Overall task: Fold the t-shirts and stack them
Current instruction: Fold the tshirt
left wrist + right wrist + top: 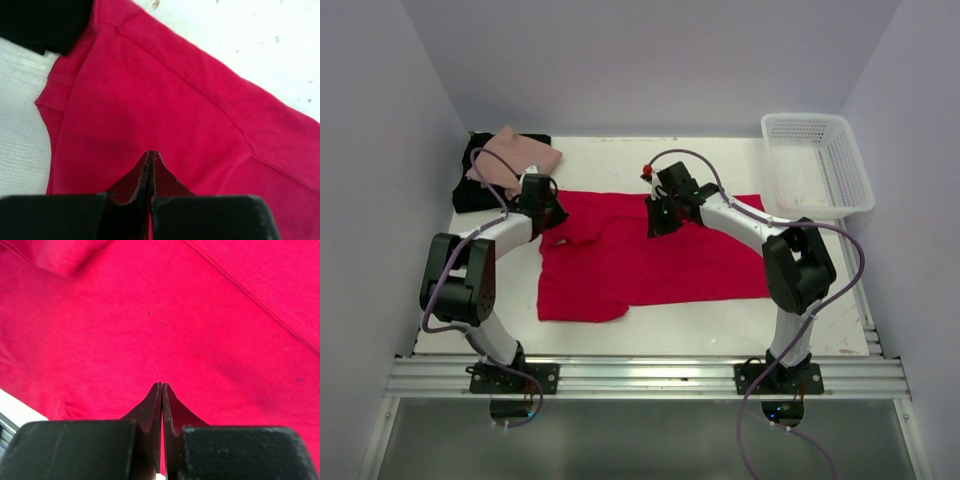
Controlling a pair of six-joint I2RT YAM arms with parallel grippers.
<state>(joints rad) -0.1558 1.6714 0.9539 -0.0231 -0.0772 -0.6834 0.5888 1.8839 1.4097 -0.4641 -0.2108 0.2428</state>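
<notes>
Red t-shirt [650,262] spread flat, right beneath both hands!
Its long axis runs side to side. The left gripper [548,214] hovers over one end and the right gripper [662,222] over the middle, both clenched, no cloth visibly caught.

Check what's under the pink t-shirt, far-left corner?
The black t-shirt lies under the pink t-shirt, showing along its left and far sides. Whether anything else sits between them is covered.
</notes>
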